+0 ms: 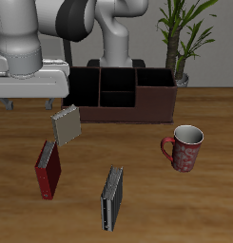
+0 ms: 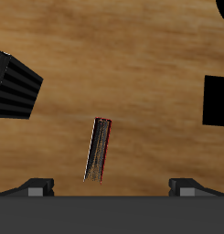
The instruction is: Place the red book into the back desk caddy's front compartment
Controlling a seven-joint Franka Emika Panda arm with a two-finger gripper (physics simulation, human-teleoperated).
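The bench [image 1: 208, 204] is warm brown wood with a clear grain, and a potted plant [image 1: 184, 33] stands behind it. The back desk caddy [image 1: 123, 93] is a long, low, dark-brown box with black dividers; its front compartment [image 1: 116, 98] is a small squarish cell. The red book [image 1: 48, 170], thin and hardcover, stands on the bench near the front edge, directly below my claw [image 2: 112, 187]. My claw is released, grasping nothing. Nearby are a grey-beige book [image 1: 66, 124], a black book [image 1: 111, 198] and a red patterned mug [image 1: 184, 147].
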